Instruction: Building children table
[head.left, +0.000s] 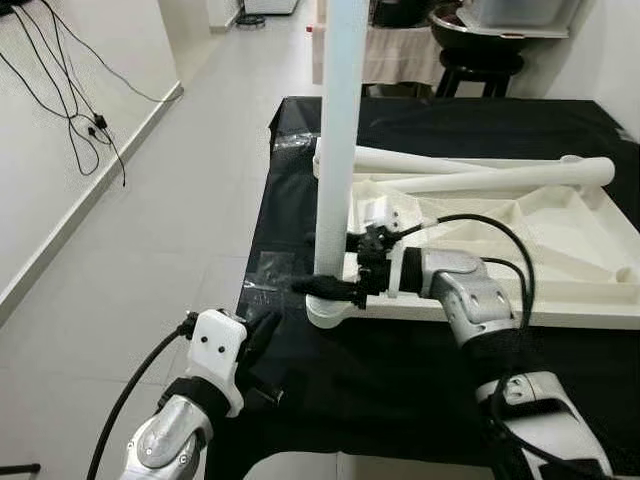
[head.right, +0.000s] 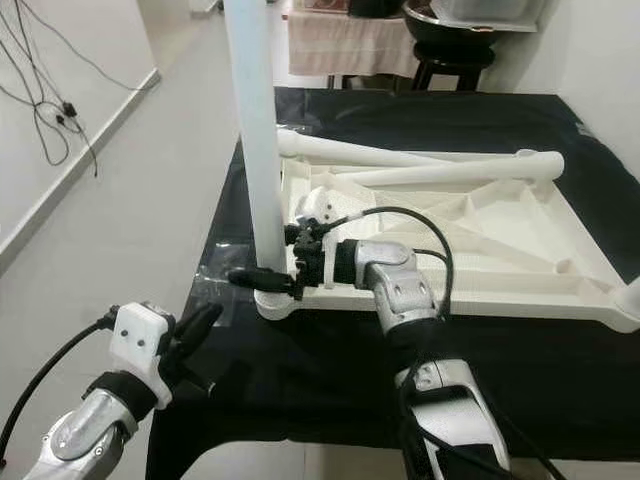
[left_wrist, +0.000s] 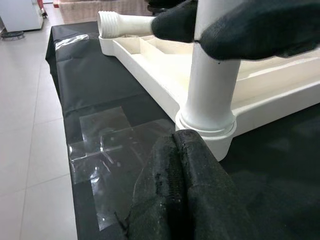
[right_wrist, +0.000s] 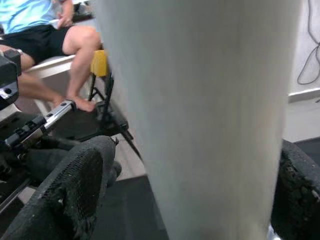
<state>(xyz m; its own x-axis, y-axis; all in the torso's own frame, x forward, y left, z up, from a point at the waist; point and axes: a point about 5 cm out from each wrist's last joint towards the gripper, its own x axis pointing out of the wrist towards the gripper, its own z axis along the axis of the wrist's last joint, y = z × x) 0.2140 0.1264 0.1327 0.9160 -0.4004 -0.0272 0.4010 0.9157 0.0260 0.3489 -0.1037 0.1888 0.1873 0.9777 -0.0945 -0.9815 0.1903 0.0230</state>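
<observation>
Tabletop (head.left: 560, 250) lies upside down on the black-covered bench (head.left: 400, 380), upright leg (head.left: 338, 150) seated in its corner socket at 9 o'clock. Right gripper (head.left: 330, 287) fingers stand open around that leg just above the socket. Left gripper (head.left: 262, 335) at 7 o'clock, fingers closed, empty.

A room in a home, set up for testing: pale floor tiles (head.left: 180, 230), white walls with loose black cables (head.left: 70, 110) hanging down, a black-draped counter (head.left: 400, 370) patched with clear tape (left_wrist: 107, 150), a dark stool (head.left: 480, 65), and a barefoot person (right_wrist: 55, 45) seated nearby.
</observation>
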